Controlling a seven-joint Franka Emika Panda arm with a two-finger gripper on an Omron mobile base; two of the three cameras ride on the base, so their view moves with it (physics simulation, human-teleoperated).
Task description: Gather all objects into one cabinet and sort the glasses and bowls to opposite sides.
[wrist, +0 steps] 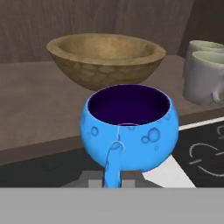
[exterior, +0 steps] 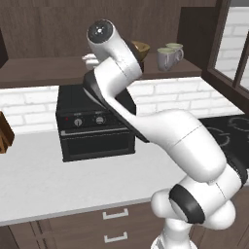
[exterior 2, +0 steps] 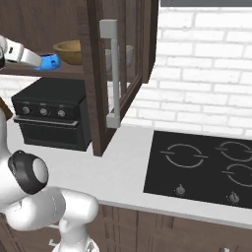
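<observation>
My gripper (exterior 2: 39, 61) is shut on the small blue mug (wrist: 129, 127), holding it just in front of the cabinet shelf's (wrist: 35, 109) edge, at about shelf height. The mug (exterior 2: 49, 61) has a dark inside and hides most of my fingers in the hand view. Behind it the wide wooden bowl (wrist: 105, 59) sits upright on the shelf. The two pale mugs (wrist: 205, 72) stand close together at the shelf's right end. From the left base the wooden bowl (exterior: 141, 47) peeks past my arm, with the mugs (exterior: 168, 57) to its right.
The cabinet's glass-paned door (exterior 2: 115, 74) stands open, jutting toward the base right of the shelf. A black toaster oven (exterior: 95, 124) sits on the white counter (exterior: 44, 180) under the shelf. A black cooktop (exterior 2: 206, 167) lies to the right. Drawers with silver handles (exterior: 115, 214) are below.
</observation>
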